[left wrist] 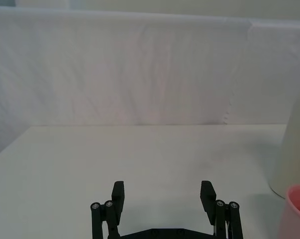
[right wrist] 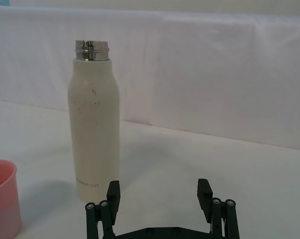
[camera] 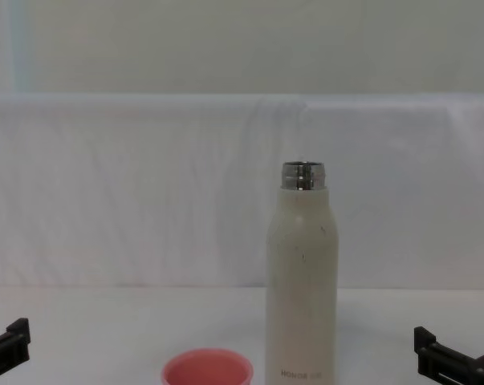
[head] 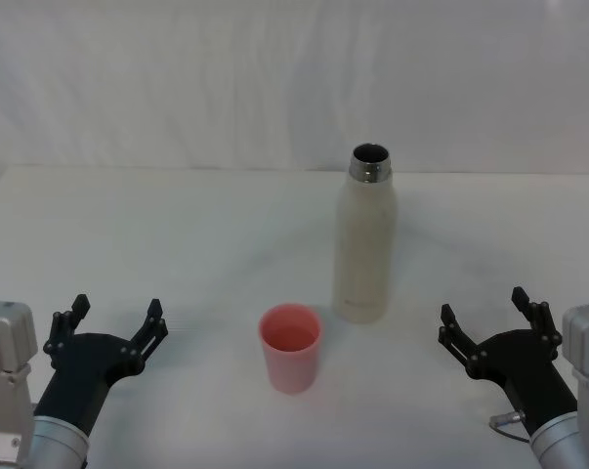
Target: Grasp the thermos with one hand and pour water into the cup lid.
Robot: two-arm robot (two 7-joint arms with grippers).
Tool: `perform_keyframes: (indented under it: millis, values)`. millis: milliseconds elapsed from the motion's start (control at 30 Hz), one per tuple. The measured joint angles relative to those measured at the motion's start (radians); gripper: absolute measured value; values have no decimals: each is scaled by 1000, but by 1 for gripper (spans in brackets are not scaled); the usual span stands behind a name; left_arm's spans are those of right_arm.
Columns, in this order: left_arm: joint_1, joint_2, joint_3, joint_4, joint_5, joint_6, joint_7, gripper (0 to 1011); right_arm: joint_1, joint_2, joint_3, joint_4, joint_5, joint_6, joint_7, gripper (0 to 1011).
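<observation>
Cream-white thermos (head: 364, 249) — dark specks, grey lettering low down, shiny steel neck. The cup lid (head: 291, 346) was salmon pink; both end effectors black, the worktop (head: 157, 244) plain white.

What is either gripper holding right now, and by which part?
Nothing is held. The left gripper and right gripper hover raised at the near table edge, jaws open, apart from the thermos and cup lid.
</observation>
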Motion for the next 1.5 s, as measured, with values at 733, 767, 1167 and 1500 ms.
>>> perform_keyframes:
  millis: [733,767,1167,1500]
  values:
    - [0,0,0,0,0,0,0,1001,-21,-11,57,-48,31,14,105,1000]
    - [0,0,0,0,0,0,0,1001,-19,-8,61,-51,43,20,125,1000]
    - [0,0,0,0,0,0,0,1001,30,53,70,-65,136,116,270,1000]
    - [0,0,0,0,0,0,0,1001,106,105,45,-41,199,183,334,1000]
